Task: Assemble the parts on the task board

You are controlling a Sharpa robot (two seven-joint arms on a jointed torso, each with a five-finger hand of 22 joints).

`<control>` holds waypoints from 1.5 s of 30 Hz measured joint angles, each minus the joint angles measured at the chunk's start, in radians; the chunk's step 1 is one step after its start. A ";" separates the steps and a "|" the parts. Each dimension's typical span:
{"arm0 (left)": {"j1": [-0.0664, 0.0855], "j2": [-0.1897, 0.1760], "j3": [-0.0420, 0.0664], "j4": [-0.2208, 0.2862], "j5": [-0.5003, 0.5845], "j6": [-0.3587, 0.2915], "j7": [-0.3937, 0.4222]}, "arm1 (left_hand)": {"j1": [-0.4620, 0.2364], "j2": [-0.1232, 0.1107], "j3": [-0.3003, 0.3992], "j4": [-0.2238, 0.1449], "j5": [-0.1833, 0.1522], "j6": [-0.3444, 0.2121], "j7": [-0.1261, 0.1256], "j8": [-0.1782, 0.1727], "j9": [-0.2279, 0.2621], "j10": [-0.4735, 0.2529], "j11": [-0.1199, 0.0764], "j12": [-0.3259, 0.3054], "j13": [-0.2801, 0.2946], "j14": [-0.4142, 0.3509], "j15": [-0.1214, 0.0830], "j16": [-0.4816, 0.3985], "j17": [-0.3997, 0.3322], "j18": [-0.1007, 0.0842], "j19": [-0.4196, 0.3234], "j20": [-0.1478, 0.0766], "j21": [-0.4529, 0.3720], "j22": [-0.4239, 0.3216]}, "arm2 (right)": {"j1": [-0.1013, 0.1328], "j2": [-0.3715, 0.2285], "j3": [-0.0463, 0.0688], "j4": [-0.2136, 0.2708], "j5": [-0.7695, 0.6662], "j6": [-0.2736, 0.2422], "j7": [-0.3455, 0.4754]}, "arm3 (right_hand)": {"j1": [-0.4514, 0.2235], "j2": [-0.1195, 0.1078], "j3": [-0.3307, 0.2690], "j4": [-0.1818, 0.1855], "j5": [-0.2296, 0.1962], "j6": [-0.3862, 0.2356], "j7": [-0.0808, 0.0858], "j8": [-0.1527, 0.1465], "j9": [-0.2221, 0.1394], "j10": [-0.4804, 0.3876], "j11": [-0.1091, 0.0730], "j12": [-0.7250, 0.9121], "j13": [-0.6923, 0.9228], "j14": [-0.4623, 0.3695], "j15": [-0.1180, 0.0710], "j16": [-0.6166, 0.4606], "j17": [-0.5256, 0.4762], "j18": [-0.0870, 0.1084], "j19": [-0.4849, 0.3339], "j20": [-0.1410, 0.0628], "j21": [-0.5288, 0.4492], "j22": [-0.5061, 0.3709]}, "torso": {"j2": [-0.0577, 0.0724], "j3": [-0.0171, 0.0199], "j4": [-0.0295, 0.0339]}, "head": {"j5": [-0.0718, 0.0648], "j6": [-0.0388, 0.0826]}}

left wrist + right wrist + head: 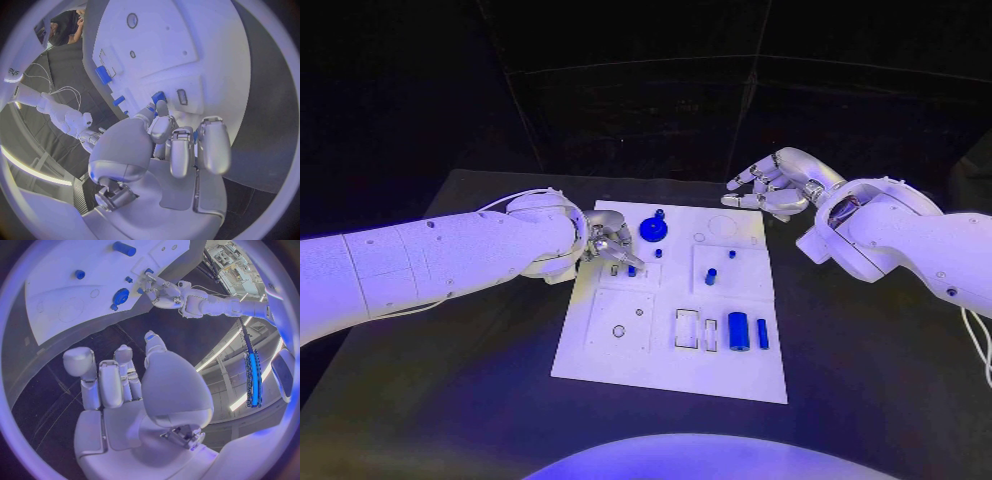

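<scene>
The white task board (625, 345) lies in the middle of the black table. On it are a round blue knob (655, 230), a short blue peg (711, 277) and two blue cylinders (737, 331) near the front right. My left hand (607, 243) hovers over the board's far left part with its fingers curled above small blue parts (630, 270). In the left wrist view the thumb of my left hand (181, 140) reaches a blue piece (159, 96); whether it grips it is unclear. My right hand (773, 185) hangs beyond the board's far right corner, fingers apart and holding nothing.
Empty slots and holes (687, 328) mark the board's near half. The right wrist view shows the board (75, 290), the blue knob (120, 296) and my left hand (164, 292) past my right hand (125, 385). Bare black tabletop (877, 360) surrounds the board.
</scene>
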 measured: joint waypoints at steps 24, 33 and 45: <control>0.000 -0.011 0.000 0.006 0.000 -0.011 0.000 | -0.081 -0.027 -0.105 0.060 0.000 0.004 0.004 0.000 0.003 0.000 0.000 0.000 0.004 0.000 0.000 0.000 0.000 0.000 0.000 0.000 0.000 0.002 | 0.000 0.003 0.000 -0.003 0.001 0.000 0.000 | 0.000 0.000 -0.002 0.002 0.005 0.000 0.000 0.000 0.000 0.000 0.000 0.000 -0.003 0.000 0.000 0.000 -0.001 0.000 0.000 0.000 -0.004 -0.002 | 0.000 0.0001 0.0000 | 0.002 0.000; 0.005 -0.049 0.025 0.034 0.032 -0.031 0.000 | -0.090 -0.026 -0.146 0.082 0.000 -0.044 0.025 -0.048 -0.014 -0.041 0.021 -0.054 -0.060 -0.002 0.002 0.000 0.000 0.000 0.000 0.000 -0.045 -0.044 | 0.000 0.005 0.000 -0.010 0.002 0.000 0.002 | 0.000 0.000 -0.002 0.002 0.005 0.000 0.000 0.000 0.000 0.000 0.000 0.000 -0.003 0.000 0.000 0.000 -0.001 0.000 0.000 0.000 -0.004 -0.002 | -0.001 -0.0001 0.0000 | 0.001 0.008; 0.088 -0.031 0.050 -0.080 0.086 0.092 0.001 | -0.069 -0.005 -0.183 0.092 0.000 -0.121 0.076 -0.154 -0.096 -0.084 0.062 -0.101 -0.123 -0.002 0.041 0.000 0.000 0.000 -0.005 0.030 -0.089 -0.096 | 0.000 0.010 0.000 -0.021 0.004 0.000 0.003 | 0.000 0.000 -0.006 0.006 0.005 0.000 0.000 0.000 0.000 0.000 0.000 0.000 -0.003 0.000 0.000 0.000 -0.002 0.000 0.000 0.000 -0.004 -0.003 | -0.001 0.0002 0.0000 | 0.003 0.022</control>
